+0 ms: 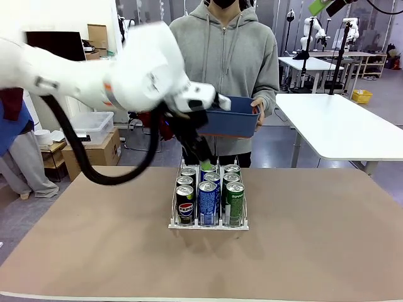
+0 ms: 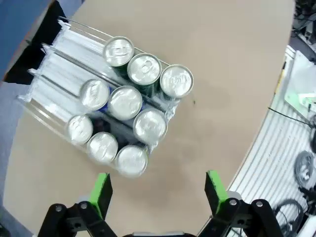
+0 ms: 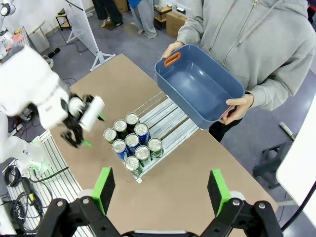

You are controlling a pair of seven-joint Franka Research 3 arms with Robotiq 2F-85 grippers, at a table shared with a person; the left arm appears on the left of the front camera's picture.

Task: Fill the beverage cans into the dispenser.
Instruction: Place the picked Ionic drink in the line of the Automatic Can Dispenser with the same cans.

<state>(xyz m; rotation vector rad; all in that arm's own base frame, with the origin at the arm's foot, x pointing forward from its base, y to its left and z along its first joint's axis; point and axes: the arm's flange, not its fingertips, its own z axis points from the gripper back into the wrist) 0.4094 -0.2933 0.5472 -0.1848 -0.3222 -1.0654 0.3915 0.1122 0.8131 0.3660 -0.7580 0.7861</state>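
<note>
The dispenser (image 1: 208, 225) stands mid-table, and each of its three lanes holds a row of beverage cans: black Pepsi (image 1: 185, 204) on the left, blue (image 1: 208, 201) in the middle, green (image 1: 234, 201) on the right. My left gripper (image 1: 201, 160) hangs open and empty above the table, off the dispenser's near left corner. From the left wrist view its open gripper (image 2: 158, 191) looks down on the silver can tops (image 2: 126, 101) and the clear lanes (image 2: 59, 64). High above the table my right gripper (image 3: 160, 190) is open and empty, off to the right of the dispenser.
A person at the far side holds an empty blue bin (image 1: 230, 119) (image 3: 200, 84) in both hands, just behind and above the dispenser. The brown table (image 1: 315, 239) is bare on both sides of the rack. A white table (image 1: 346, 126) stands at the back right.
</note>
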